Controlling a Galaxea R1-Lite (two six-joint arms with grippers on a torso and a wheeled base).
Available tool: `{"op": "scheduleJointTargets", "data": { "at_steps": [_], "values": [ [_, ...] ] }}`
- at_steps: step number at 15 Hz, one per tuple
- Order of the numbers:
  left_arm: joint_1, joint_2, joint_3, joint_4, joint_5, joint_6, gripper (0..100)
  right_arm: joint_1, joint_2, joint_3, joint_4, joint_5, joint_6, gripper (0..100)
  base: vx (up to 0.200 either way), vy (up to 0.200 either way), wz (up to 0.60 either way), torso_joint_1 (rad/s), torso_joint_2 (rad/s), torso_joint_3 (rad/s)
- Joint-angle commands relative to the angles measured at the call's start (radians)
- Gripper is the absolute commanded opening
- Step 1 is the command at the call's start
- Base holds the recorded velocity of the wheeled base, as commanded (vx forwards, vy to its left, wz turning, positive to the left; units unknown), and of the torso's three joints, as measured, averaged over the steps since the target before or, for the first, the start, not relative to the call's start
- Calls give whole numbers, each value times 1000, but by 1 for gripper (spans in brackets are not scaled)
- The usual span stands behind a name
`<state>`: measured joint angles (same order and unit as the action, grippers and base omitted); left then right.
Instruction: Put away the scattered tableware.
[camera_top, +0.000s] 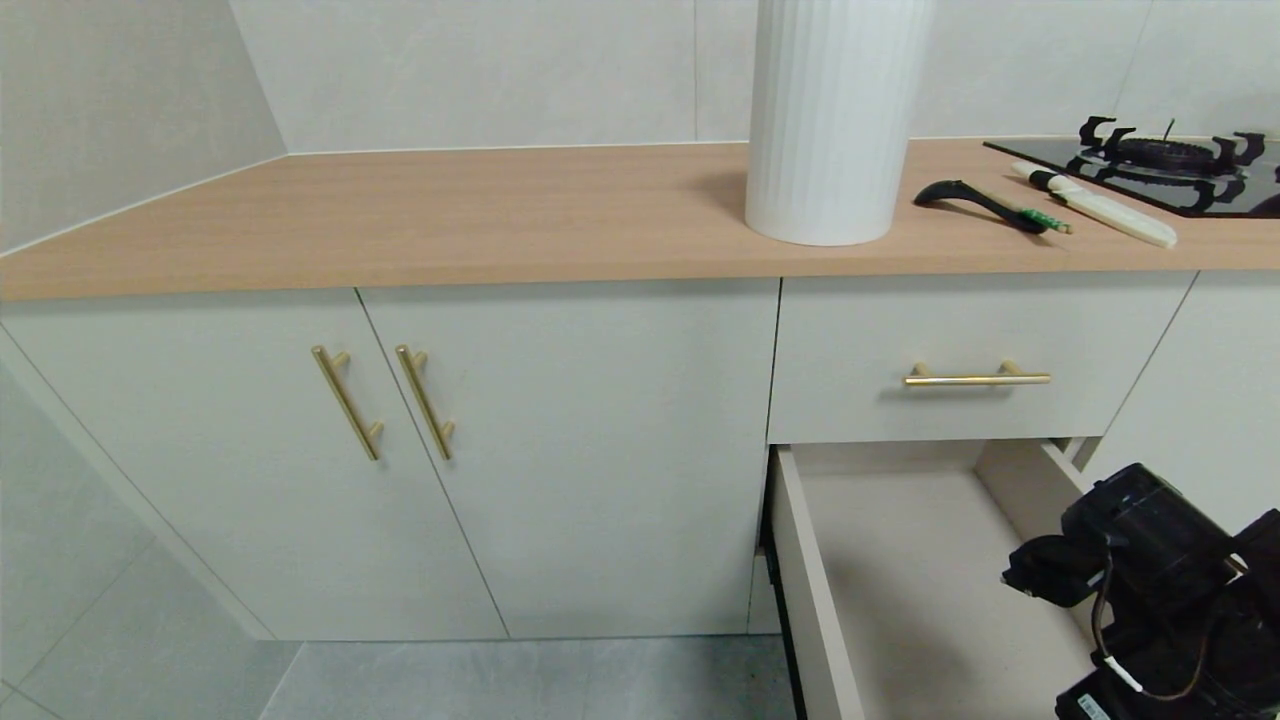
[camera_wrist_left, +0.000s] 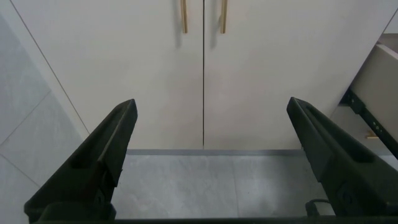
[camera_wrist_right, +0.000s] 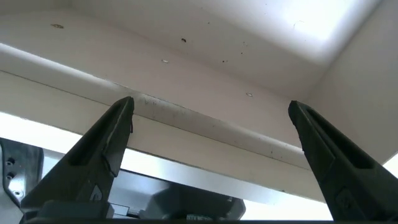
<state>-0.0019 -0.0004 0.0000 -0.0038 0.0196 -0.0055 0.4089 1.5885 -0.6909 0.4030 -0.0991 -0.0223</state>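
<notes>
Claws stand wide open and empty, left claw (camera_wrist_left: 211, 104) and right claw (camera_wrist_right: 210, 106) alike. On the surface (camera_top: 450, 220), a black spoon (camera_top: 975, 203) lies just right of the white vase (camera_top: 835, 120), with a white knife (camera_top: 1100, 208) beyond it. An open drawer (camera_top: 800, 560) sits below the vase.

Left jaws, right jaws wide apart, seemingly empty; right arm (camera_top: 1160, 580) low.

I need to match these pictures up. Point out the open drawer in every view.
Head view: open drawer, lower right, under the shut drawer.
Left wrist view: its side panel and runner, beside the double doors.
Right wrist view: pale panels meeting in a corner, probably its inside; hard to confirm.
Shared landmark: the doors' brass handles, in the head and left wrist views.
</notes>
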Motion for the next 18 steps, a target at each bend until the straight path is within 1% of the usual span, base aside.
{"op": "scheduleJointTargets", "data": {
  "at_steps": [1, 5, 7, 9, 10, 15, 18],
  "values": [
    [0, 0, 0, 1, 0, -1, 100, 1, -4, -10, -6, -4, 4, 100, 0, 0, 0, 0, 0, 0],
    [0, 0, 0, -1, 0, -1, 100, -22, -82, -49, -23, 4, 30, 100, 0, 0, 0, 0, 0, 0],
    [0, 0, 0, 1, 0, -1, 100, -42, -119, -38, -125, 1, 45, 100, 0, 0, 0, 0, 0, 0],
    [0, 0, 0, 1, 0, -1, 100, -47, -142, -39, -165, -1, 84, 100, 0, 0, 0, 0, 0, 0],
    [0, 0, 0, -1, 0, -1, 100, -50, -162, -36, -210, -1, 90, 100, 0, 0, 0, 0, 0, 0],
    [0, 0, 0, 1, 0, -1, 100, -53, -208, -33, -257, -2, 90, 100, 0, 0, 0, 0, 0, 0],
    [0, 0, 0, 1, 0, -1, 100, -55, -225, -33, -263, -2, 91, 100, 0, 0, 0, 0, 0, 0]
  ]
}}
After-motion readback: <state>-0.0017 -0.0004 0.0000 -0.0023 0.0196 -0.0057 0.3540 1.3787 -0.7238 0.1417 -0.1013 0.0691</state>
